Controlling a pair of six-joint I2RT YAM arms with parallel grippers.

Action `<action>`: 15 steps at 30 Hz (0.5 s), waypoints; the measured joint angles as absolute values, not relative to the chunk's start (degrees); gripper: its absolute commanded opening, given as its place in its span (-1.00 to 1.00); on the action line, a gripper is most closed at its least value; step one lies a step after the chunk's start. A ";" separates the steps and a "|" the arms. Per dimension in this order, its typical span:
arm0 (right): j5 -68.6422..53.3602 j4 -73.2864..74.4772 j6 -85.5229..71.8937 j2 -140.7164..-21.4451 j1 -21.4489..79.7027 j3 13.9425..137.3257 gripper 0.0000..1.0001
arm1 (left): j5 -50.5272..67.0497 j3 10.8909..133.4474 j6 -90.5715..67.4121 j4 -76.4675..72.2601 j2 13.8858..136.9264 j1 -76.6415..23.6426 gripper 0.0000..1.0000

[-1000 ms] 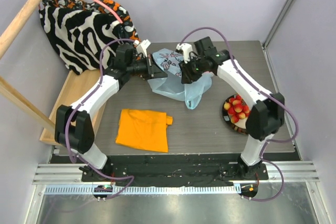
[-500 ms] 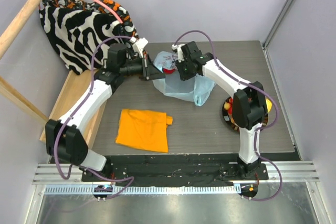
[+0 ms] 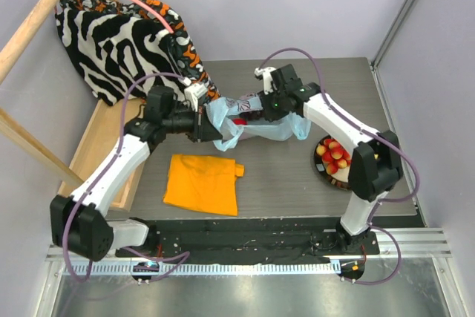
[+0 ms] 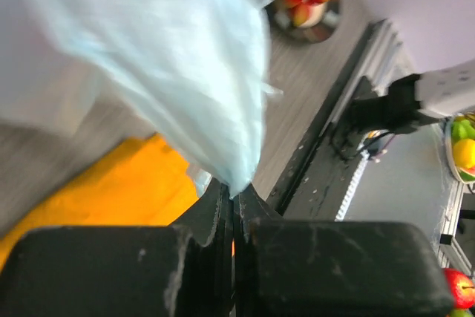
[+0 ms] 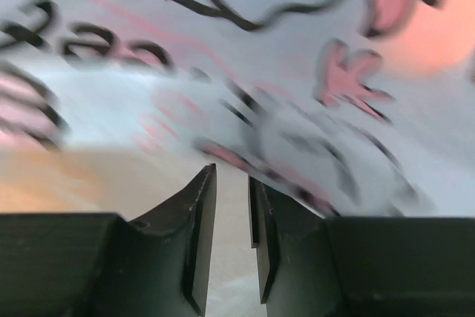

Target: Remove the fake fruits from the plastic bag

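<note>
Blurred, unreadable print on plastic bag (image 5: pixel 245 72)

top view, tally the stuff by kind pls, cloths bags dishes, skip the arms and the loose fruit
cloths: 2, the orange cloth and the zebra-striped cloth
bags: 1, the plastic bag
dishes: 1, the dish holding fruit
total: 4
</note>
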State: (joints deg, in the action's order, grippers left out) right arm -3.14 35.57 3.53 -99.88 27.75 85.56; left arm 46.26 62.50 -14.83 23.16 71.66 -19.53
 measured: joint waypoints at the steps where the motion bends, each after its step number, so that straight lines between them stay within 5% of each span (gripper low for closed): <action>1: -4.49 35.64 3.73 -102.00 28.47 87.35 -0.31 | 45.06 61.45 -14.63 23.53 73.28 -19.46 -1.00; 7: -7.84 34.61 4.16 -109.65 34.61 90.45 0.21 | 36.45 58.43 -13.23 25.43 75.18 -19.38 -1.00; 15: -4.21 34.65 1.61 -114.54 39.38 94.00 0.56 | 29.47 55.09 -11.42 25.74 73.65 -19.38 -1.00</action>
State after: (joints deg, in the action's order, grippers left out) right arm -4.21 34.65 1.61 -114.54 39.38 94.00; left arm 29.47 55.09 -11.42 25.74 73.65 -19.38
